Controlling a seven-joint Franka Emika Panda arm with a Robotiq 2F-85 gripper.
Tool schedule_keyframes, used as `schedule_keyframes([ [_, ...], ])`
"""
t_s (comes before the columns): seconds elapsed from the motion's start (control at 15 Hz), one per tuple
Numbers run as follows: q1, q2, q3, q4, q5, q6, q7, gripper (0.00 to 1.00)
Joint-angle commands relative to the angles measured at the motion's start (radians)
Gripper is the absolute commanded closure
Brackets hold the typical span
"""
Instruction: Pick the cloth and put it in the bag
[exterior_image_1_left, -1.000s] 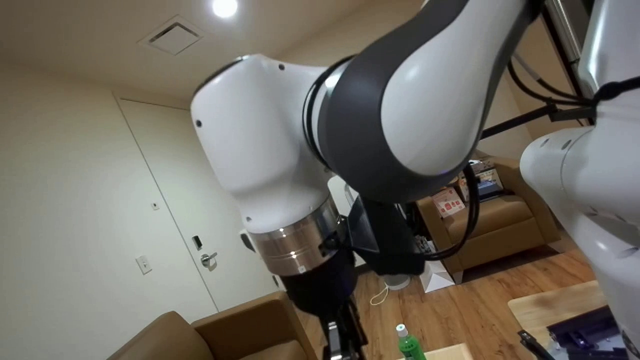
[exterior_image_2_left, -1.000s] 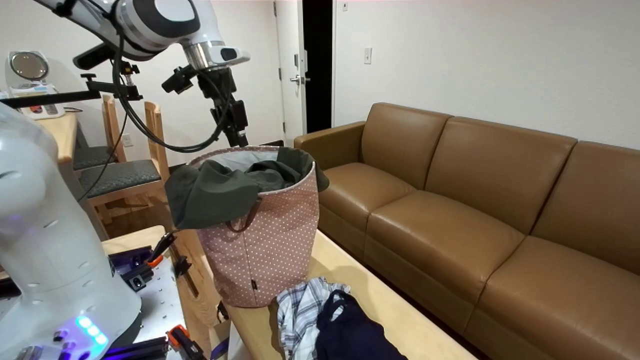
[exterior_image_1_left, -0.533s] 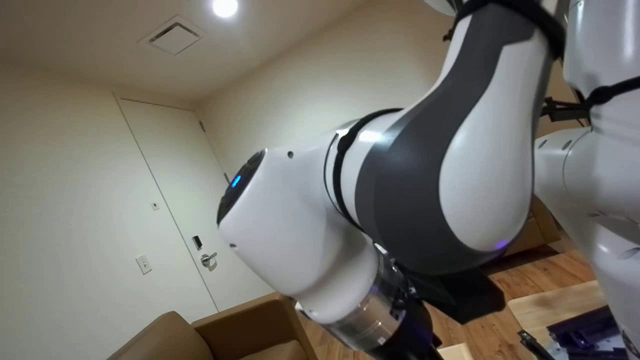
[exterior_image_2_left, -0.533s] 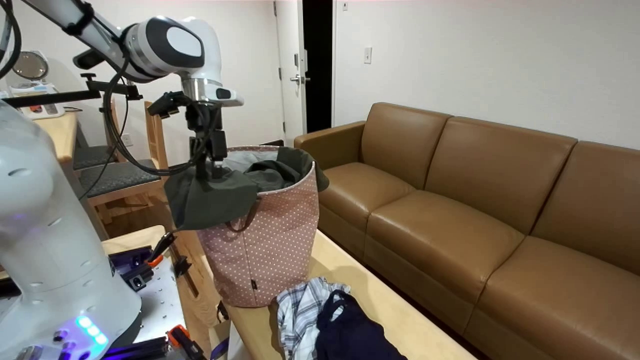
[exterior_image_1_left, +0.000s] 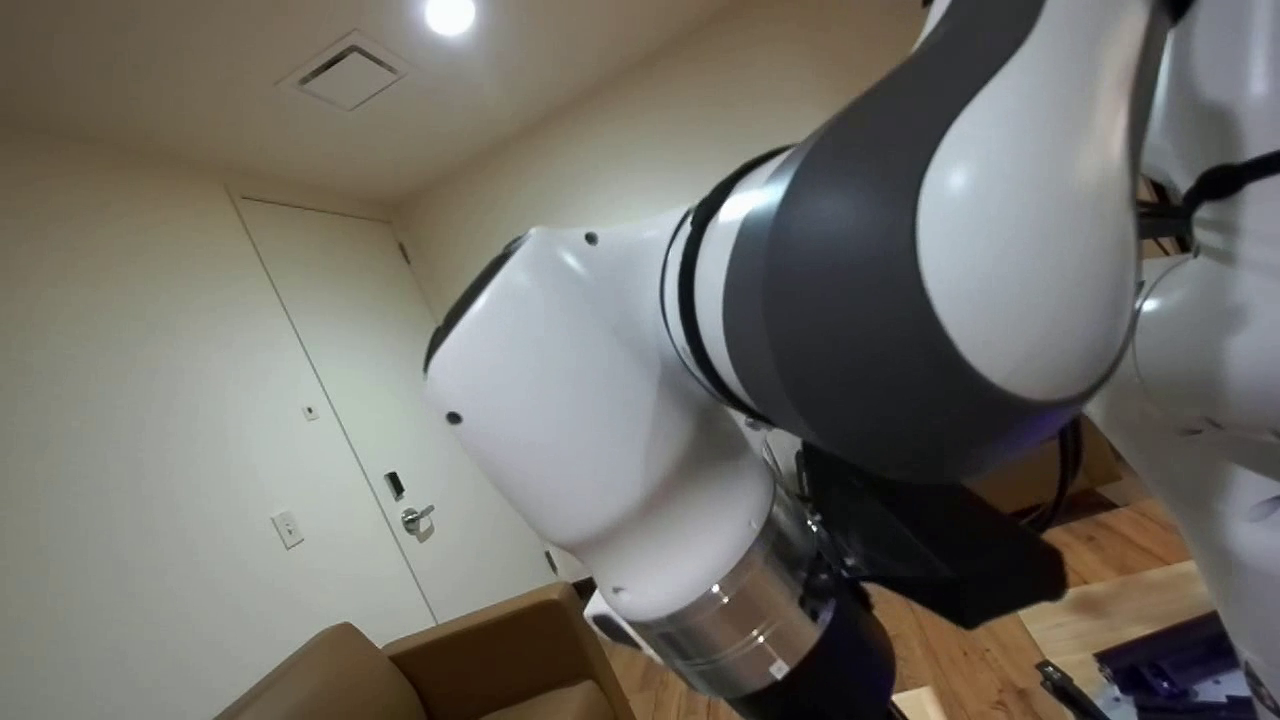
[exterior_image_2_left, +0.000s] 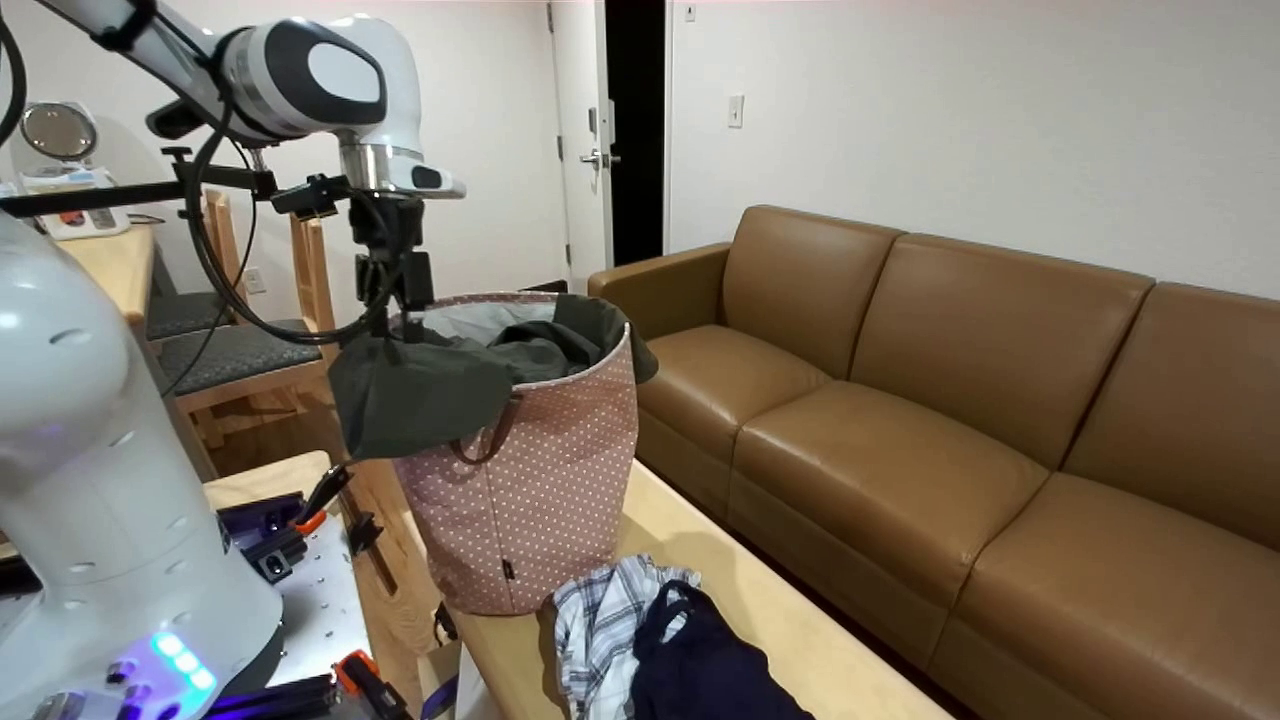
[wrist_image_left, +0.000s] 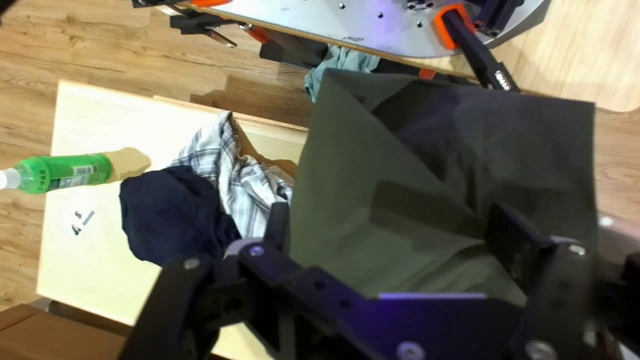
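My fingers (wrist_image_left: 276, 225) stand wide apart, holding nothing; they have just swung over the smooth olive-green cloth (wrist_image_left: 435, 185), which hangs partly out of the round, dotted pink fabric bag (exterior_image_2_left: 530, 490) at eight o'clock in an exterior view, so I am probably set to tuck that flap in. In the wrist view, crumpled navy fabric (wrist_image_left: 172, 215) and plaid fabric (wrist_image_left: 240, 190) lie at nine o'clock.

One dotted bag (exterior_image_2_left: 545, 500), one bottle (wrist_image_left: 70, 173), one olive cloth (exterior_image_2_left: 420, 405), one plaid cloth (exterior_image_2_left: 592, 625), one navy cloth (exterior_image_2_left: 708, 662)

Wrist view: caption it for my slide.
Open jaws over dark green cloth, beside a navy garment, plaid fabric and a green bottle on a pale tabletop.
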Motion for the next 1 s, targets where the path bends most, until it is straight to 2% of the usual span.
schedule_keyframes([
  [0.0,0.052,-0.014,-0.012,-0.028,0.079,0.017,-0.069,0.0],
  [0.33,0.041,0.086,0.005,-0.04,0.072,0.001,-0.051,0.0],
  [0.47,0.043,0.12,-0.013,-0.073,0.071,0.07,-0.111,0.0],
  [0.8,0.051,0.213,-0.017,-0.065,0.039,0.327,-0.242,0.01],
  [0.87,0.049,0.223,-0.019,-0.064,0.035,0.352,-0.257,0.25],
  [0.93,0.048,0.228,-0.017,-0.063,0.025,0.376,-0.264,0.26],
])
